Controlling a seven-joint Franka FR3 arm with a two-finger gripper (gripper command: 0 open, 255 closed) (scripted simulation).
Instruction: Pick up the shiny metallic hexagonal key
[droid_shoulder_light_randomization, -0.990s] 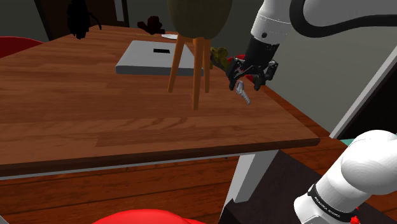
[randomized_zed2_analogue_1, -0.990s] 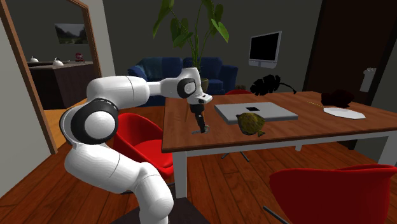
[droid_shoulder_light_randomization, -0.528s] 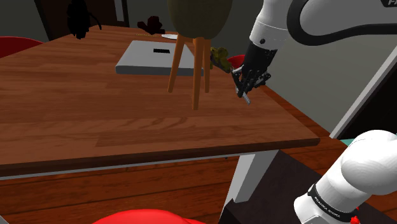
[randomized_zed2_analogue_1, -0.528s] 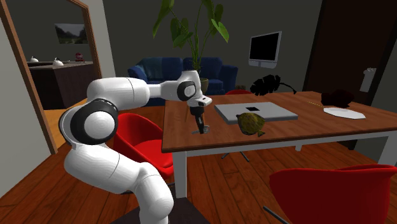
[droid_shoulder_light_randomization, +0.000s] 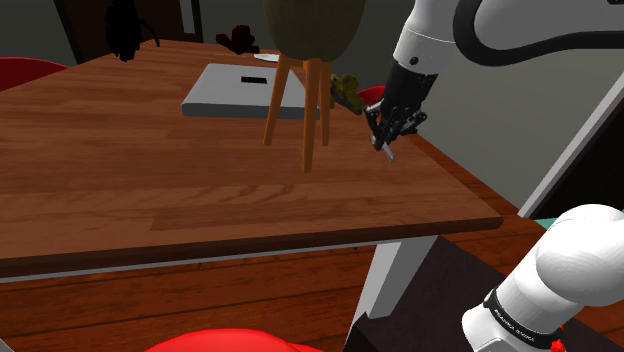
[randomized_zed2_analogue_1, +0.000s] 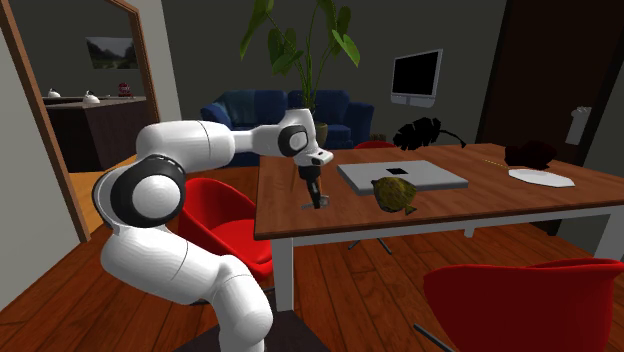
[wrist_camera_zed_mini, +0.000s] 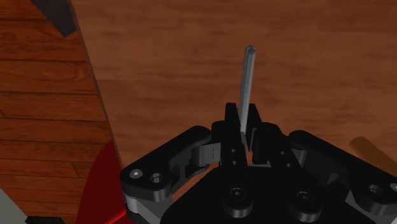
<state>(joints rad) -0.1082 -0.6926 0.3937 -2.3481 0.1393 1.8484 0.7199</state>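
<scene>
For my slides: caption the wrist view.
Black gripper shut on a slim grey hex key over the wooden table.

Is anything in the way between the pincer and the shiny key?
Nothing visible is. The pincer is shut right on the key, and the key's free end sticks out over the wooden table.
</scene>
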